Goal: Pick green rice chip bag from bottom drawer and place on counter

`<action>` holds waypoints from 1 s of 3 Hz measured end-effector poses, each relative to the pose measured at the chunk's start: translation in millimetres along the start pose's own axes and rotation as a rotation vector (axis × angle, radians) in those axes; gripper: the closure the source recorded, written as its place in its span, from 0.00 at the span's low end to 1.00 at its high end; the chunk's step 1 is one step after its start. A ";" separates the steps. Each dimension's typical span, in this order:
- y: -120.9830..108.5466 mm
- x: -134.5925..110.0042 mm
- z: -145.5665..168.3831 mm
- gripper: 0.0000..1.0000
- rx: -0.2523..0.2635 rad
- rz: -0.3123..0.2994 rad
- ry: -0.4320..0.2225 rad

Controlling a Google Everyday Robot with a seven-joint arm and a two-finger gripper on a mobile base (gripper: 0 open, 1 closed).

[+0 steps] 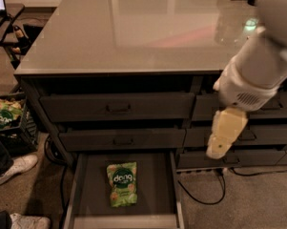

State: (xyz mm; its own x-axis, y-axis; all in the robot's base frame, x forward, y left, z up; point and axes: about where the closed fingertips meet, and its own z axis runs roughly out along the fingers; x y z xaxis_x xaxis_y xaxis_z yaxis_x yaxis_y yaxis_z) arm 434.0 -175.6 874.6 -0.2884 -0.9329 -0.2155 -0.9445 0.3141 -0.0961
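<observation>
The green rice chip bag (122, 183) lies flat on the floor of the open bottom drawer (155, 194), left of its middle, logo up. The counter (133, 32) is a glossy light grey top over the drawer cabinet. My gripper (219, 148) is a cream-coloured piece hanging from the white arm (257, 70). It points down in front of the right-hand drawers, to the right of the open drawer and above the bag's level. It is apart from the bag and holds nothing that I can see.
Closed grey drawers with dark handles (118, 108) sit above the open one. A black crate with similar green bags (5, 120) stands on the floor at left, with a person's shoe (14, 168) near it. Cables (202, 197) lie on the carpet at right.
</observation>
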 end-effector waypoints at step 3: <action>22.5 -10.7 108.8 0.00 -0.134 0.134 -0.001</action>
State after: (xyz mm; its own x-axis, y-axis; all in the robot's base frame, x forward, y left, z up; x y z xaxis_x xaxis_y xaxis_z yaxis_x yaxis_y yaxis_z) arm 433.0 -139.4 769.0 -0.4133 -0.8840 -0.2186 -0.9100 0.4098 0.0634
